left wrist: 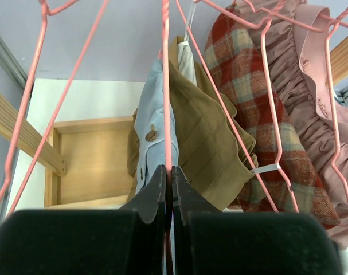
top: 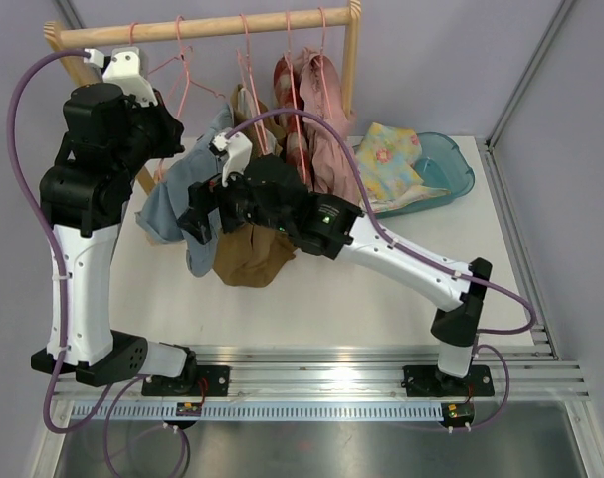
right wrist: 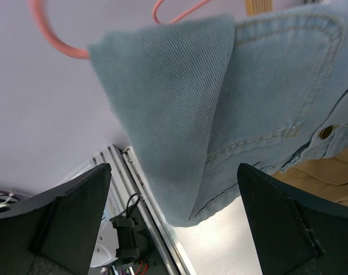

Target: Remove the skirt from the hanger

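Note:
A light blue denim skirt (top: pixel 170 204) hangs from a pink wire hanger (top: pixel 182 75) on the wooden rail and spreads out to the left. My left gripper (top: pixel 170 134) is up by the hanger. In the left wrist view it (left wrist: pixel 168 169) is shut on the hanger's pink wire (left wrist: pixel 166 86), with the denim skirt (left wrist: pixel 156 114) just behind. My right gripper (top: pixel 197 227) is at the skirt's lower edge. In the right wrist view it (right wrist: pixel 174 172) is open, its jaws wide on either side of a hanging corner of the denim skirt (right wrist: pixel 219 103).
A brown skirt (left wrist: pixel 208 137), a red plaid skirt (left wrist: pixel 248 86) and a pink ruffled skirt (left wrist: pixel 311 86) hang to the right on other pink hangers. The wooden rack (top: pixel 202 28) stands at the back. A teal basin (top: pixel 456 169) with floral cloth (top: pixel 386 159) sits back right.

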You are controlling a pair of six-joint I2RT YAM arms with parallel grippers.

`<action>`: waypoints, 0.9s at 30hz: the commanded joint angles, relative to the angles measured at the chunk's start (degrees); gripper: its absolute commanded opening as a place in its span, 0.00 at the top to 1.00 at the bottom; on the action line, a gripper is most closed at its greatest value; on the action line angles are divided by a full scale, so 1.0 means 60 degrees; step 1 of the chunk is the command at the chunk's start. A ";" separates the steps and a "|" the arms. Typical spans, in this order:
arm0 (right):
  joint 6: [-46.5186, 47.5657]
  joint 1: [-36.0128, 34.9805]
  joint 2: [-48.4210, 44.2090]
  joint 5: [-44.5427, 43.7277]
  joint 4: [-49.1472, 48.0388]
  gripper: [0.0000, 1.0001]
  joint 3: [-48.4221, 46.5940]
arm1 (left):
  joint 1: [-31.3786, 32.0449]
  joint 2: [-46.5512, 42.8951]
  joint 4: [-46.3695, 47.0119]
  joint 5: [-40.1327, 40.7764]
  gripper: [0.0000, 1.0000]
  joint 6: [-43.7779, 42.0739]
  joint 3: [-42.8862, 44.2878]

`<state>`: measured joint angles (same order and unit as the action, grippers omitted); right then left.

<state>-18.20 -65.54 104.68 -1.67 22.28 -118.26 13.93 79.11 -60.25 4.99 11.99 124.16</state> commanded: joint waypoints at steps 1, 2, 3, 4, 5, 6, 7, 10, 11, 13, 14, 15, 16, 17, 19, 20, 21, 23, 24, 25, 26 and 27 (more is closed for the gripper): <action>-0.0014 -0.0078 0.0422 -0.0614 -0.0329 0.01 -0.0550 | 0.0036 -0.0485 0.1457 0.0017 1.00 -0.0050 0.0166; -0.0014 -0.0063 0.0496 -0.0731 -0.0446 0.01 -0.0419 | 0.0036 -0.0500 0.1501 0.0017 1.00 -0.0035 0.0152; 0.0000 -0.0063 0.0541 -0.0906 -0.0563 0.01 -0.0330 | 0.0036 -0.0529 0.1603 0.0017 1.00 0.0008 0.0123; 0.0015 -0.0078 0.0642 -0.0966 -0.0840 0.08 -0.0228 | 0.0036 -0.0558 0.1662 0.0032 1.00 0.0038 0.0035; 0.0030 -0.0078 0.0658 -0.1039 -0.0973 0.16 -0.0024 | 0.0036 -0.0558 0.1779 0.0032 1.00 0.0067 0.0020; 0.0059 -0.0078 0.0687 -0.1214 -0.1105 0.29 0.0080 | 0.0036 -0.0573 0.1838 0.0017 1.00 0.0140 -0.0009; 0.0074 -0.0078 0.0716 -0.1273 -0.1280 0.75 0.0153 | 0.0036 -0.0573 0.1911 0.0017 1.00 0.0170 -0.0053; 0.0234 -0.0078 0.0644 -0.1684 -0.1501 1.00 0.0504 | 0.0036 -0.0558 0.2175 0.0075 1.00 0.0243 -0.0010; 0.0322 -0.0078 0.0629 -0.1684 -0.1516 1.00 0.0549 | 0.0036 -0.0587 0.2291 0.0119 1.00 0.0243 -0.0038; 0.0498 -0.0092 0.0454 -0.1626 -0.1560 1.00 0.0637 | 0.0036 -0.0675 0.2963 0.0251 1.00 0.0083 -0.0141; 0.0527 -0.0078 0.0381 -0.1611 -0.1517 1.00 0.0681 | 0.0036 -0.0719 0.3242 0.0252 1.00 0.0009 -0.0243; 0.0557 -0.0092 0.0293 -0.1640 -0.1517 1.00 0.0725 | 0.0036 -0.0676 0.3651 0.0455 1.00 -0.0194 -0.0215; 0.0601 -0.0194 0.0074 -0.1655 -0.1560 1.00 0.0812 | 0.0036 -0.0603 0.3829 0.0529 1.00 -0.0298 -0.0157; 0.0732 -0.0239 -0.0087 -0.1742 -0.1633 1.00 0.1074 | 0.0036 -0.0515 0.4005 0.0646 1.00 -0.0371 -0.0069; 0.0806 -0.0414 -0.0525 -0.1977 -0.1809 1.00 0.1383 | 0.0036 -0.0149 0.4079 0.1085 1.00 -0.0620 0.0311; 0.0835 -0.0473 -0.0688 -0.2021 -0.1853 1.00 0.1674 | 0.0036 -0.0032 0.4210 0.1203 1.00 -0.0694 0.0414; 0.0835 -0.0517 -0.0834 -0.2123 -0.1897 1.00 0.1822 | 0.0036 0.0100 0.4298 0.1320 1.00 -0.0839 0.0459; 0.0879 -0.0750 -0.1318 -0.2327 -0.1912 1.00 0.2349 | 0.0036 0.0159 0.4489 0.1423 1.00 -0.0928 0.0474; 0.0923 -0.0839 -0.1711 -0.2459 -0.1985 1.00 0.2583 | 0.0036 0.0232 0.4475 0.1481 1.00 -0.1001 0.0575; 0.0923 -0.0985 -0.1932 -0.2606 -0.2000 1.00 0.3137 | 0.0036 0.0233 0.4432 0.1511 1.00 -0.1016 0.0678; 0.0894 -0.1218 -0.2167 -0.2941 -0.2058 1.00 0.3476 | 0.0036 0.0204 0.4344 0.1526 1.00 -0.1046 0.0708; 0.0865 -0.1351 -0.2706 -0.3103 -0.2117 1.00 0.3827 | 0.0036 0.0145 0.4314 0.1512 1.00 -0.1089 0.0737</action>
<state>-13.39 -69.17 95.88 -17.45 10.07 -99.59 14.59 80.82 -49.43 9.56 8.43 124.25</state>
